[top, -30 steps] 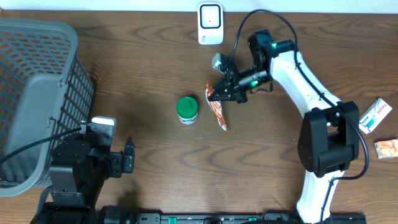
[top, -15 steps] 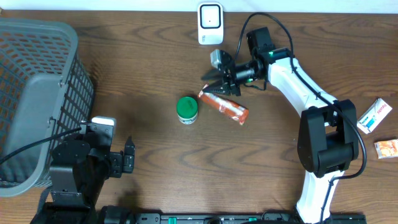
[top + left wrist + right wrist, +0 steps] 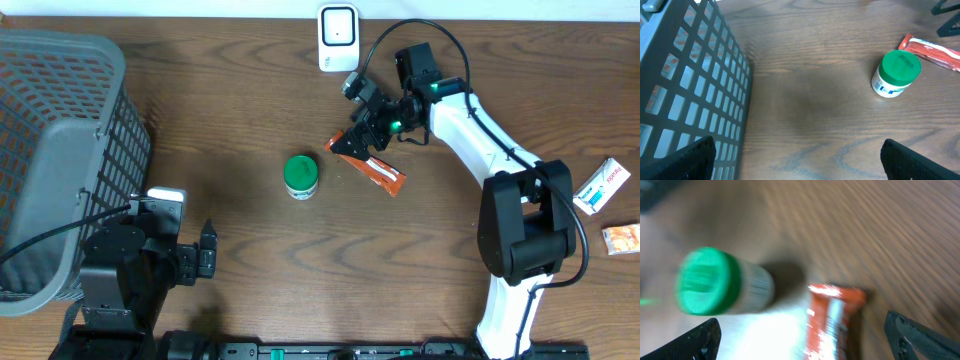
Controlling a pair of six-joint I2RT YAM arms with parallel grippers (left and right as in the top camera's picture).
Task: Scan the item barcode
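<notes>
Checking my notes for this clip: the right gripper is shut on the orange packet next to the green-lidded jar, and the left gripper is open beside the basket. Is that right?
Not quite. The right gripper is open, not shut on the orange packet: the right wrist view shows its jaws standing wide apart either side of the packet, which lies on the table. The rest holds.

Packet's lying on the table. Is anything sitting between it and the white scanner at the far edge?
Nothing loose does. Bare table separates the orange packet from the scanner; only the right gripper, open, hangs over the packet's scanner-side end. The green-lidded jar sits off to the side, apart.
</notes>
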